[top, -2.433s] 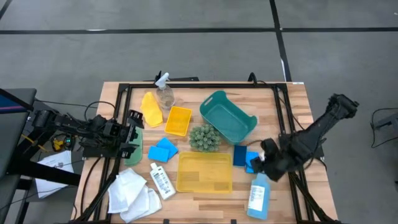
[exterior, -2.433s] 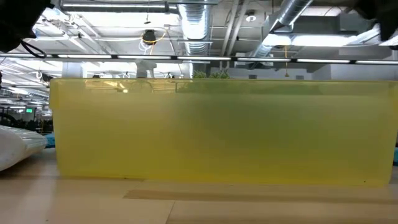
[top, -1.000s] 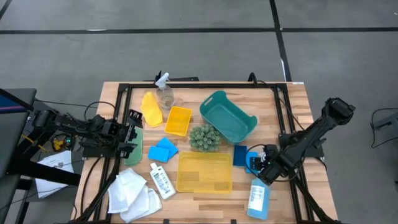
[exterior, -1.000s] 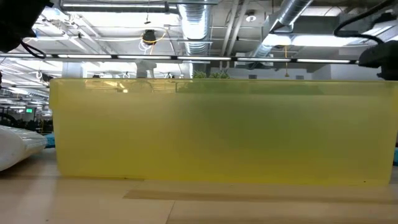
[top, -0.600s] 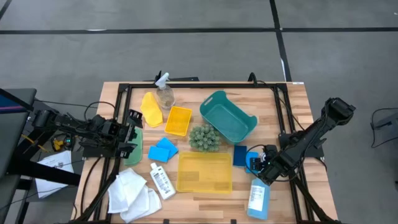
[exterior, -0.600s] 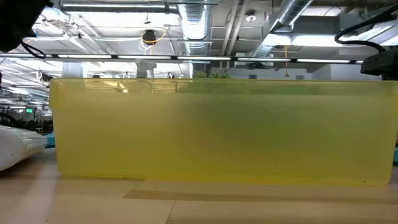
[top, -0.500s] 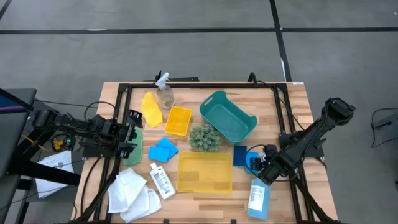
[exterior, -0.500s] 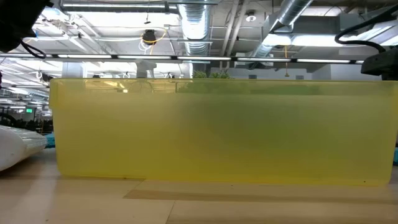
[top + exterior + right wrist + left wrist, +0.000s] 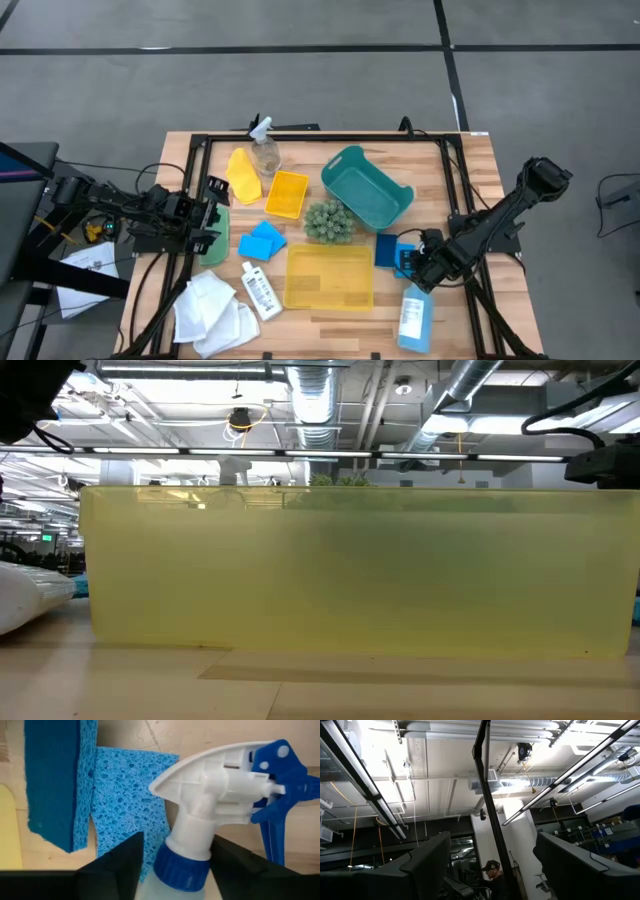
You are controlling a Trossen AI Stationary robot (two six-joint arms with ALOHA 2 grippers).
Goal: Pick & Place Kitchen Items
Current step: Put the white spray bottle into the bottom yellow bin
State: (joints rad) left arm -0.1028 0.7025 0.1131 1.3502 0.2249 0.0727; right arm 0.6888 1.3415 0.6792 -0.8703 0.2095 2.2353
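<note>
The blue spray bottle (image 9: 414, 318) lies on its side near the table's near right corner, its white head (image 9: 220, 785) and blue trigger pointing to the far side. My right gripper (image 9: 417, 266) points down over that head, open, with a finger on each side of the neck (image 9: 186, 847). A dark blue sponge (image 9: 52, 780) and a light blue sponge (image 9: 125, 795) lie flat beside the head. My left gripper (image 9: 214, 213) waits open at the table's left edge, pointing up at the ceiling (image 9: 492, 870). My right gripper comes from above with its fingers (image 9: 117, 867) close on either side of the bottle's neck, just above the blue collar (image 9: 177, 867). Whether they touch it I cannot tell. The bottle lies on the table.
The large yellow bin (image 9: 328, 277) stands left of the sponges and fills the low view (image 9: 350, 570). Beyond are the green ball (image 9: 328, 222), teal basket (image 9: 365, 187) and small yellow bin (image 9: 287, 194). White cloths (image 9: 213, 310), a white bottle (image 9: 260, 291) and blue sponges (image 9: 262, 241) lie at the near left.
Since the earliest frame my right gripper has come down and toward the table's left, over the spray bottle's head. Over the last second it has stayed there. The bottle and sponges have not moved.
</note>
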